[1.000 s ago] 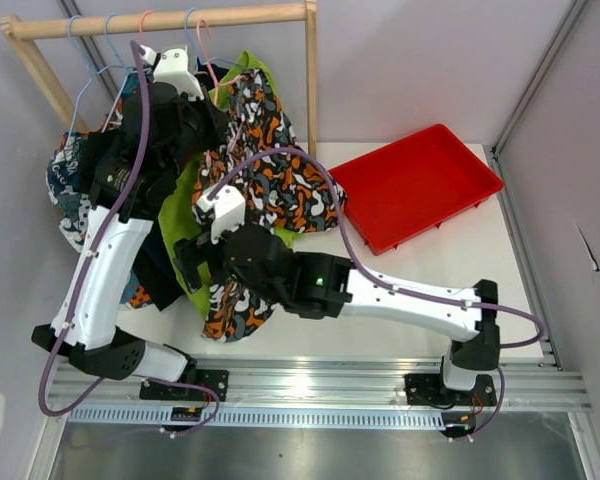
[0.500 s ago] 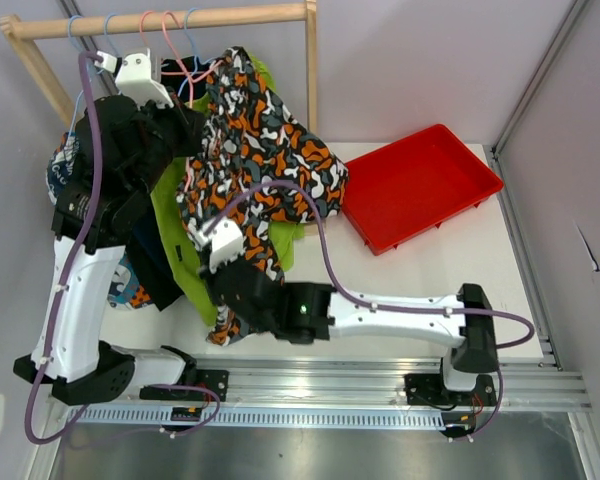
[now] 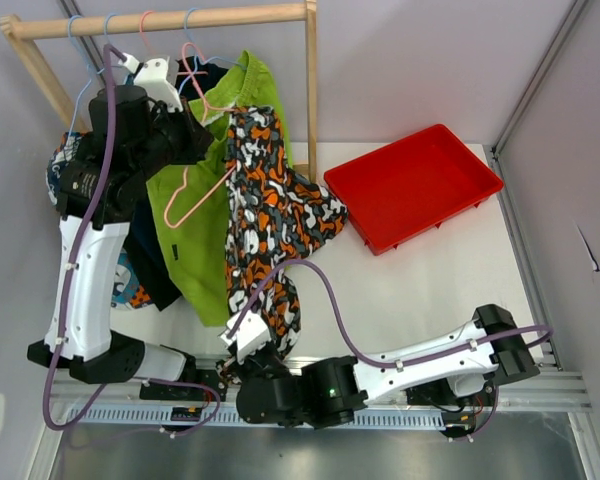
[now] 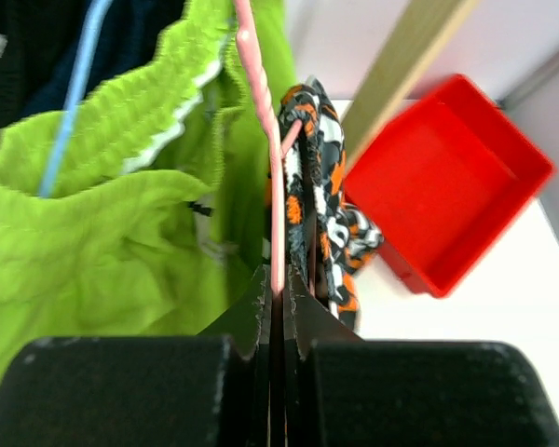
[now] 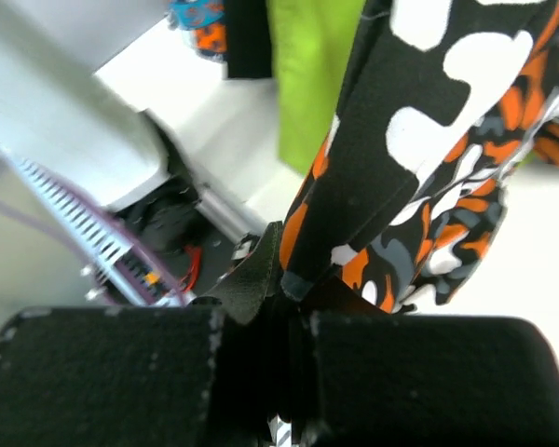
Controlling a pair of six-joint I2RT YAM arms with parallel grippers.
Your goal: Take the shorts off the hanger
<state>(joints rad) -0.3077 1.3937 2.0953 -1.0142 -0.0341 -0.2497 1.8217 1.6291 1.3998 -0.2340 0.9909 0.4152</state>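
- White tabletop (image 3: 430, 290), pale walls, wooden rail (image 3: 230, 15) across the far left corner.
- Change: the right arm has pulled back from mid-table to the near edge. The orange-black-white camouflage shorts (image 3: 275, 200) were bunched high over the hanger half a second ago. They are now drawn into one long band.
- Camo band runs from just under the rail down to the right gripper (image 5: 284, 279). Fabric is taut and folded lengthwise.
- Right claw is pinched tight on the bottom hem of the camo pair.
- Top end of the camo pair lies against the pink wire hanger (image 4: 271, 214). Cannot tell whether it is still hooked on.
- Left gripper (image 4: 278, 284) is clamped on that pink wire, held up near the rail.
- Plain lime green shorts (image 3: 195, 250) hang just left of the camo, touching it, and the pink hanger frame shows in front of them.
- Dark navy shorts (image 3: 155, 260) and a blue-orange-white patterned pair (image 3: 65, 170) hang further left, behind the left arm.
- Red plastic tray (image 3: 410, 190) sits on the table right of the camo pair, close to it.
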